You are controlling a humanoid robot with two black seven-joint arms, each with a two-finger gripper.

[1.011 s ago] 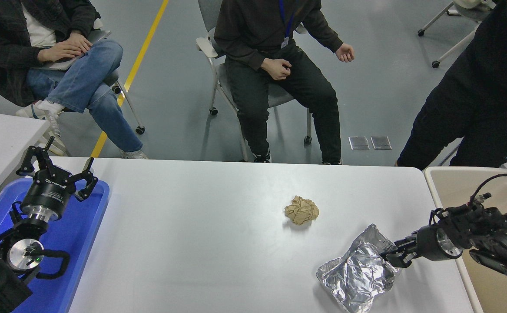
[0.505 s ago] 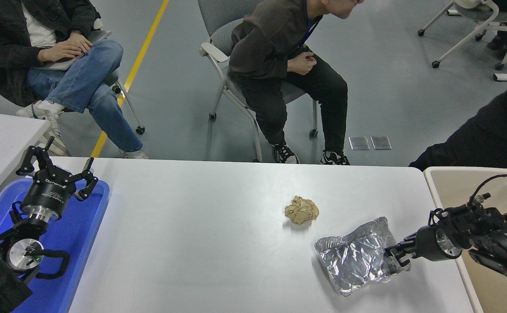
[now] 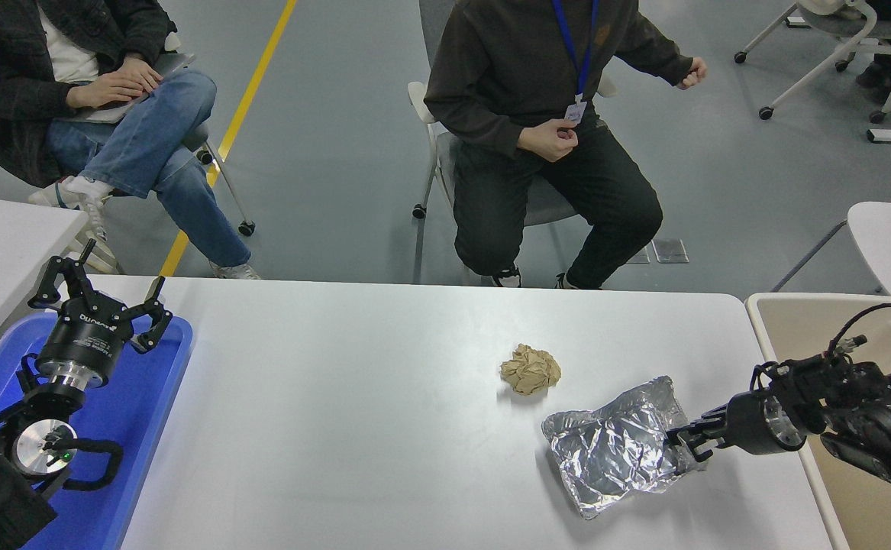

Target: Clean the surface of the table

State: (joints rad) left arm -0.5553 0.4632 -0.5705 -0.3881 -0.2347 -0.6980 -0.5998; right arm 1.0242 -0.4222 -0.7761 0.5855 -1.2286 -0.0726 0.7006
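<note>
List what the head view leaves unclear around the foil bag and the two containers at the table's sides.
- Right gripper: its fingertips merge with the foil bag, so the grip is unreadable.
- Beige bin: its inside is cut off by the right edge and covered by the right arm.
- Blue tray: the parked left gripper and its arm hide much of its floor.

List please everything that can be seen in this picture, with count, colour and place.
table surface: 1, white, fills the lower half
foil bag: 1, silver, crumpled, right of centre on the table
paper ball: 1, tan, crumpled, just beyond the foil bag
tray: 1, blue, left edge
bin: 1, beige, right edge
smaller table: 1, white, far left
people: 2, seated on chairs beyond the table
left gripper: 1, black, open, over the tray
right gripper: 1, black, at the foil bag's right edge
</note>
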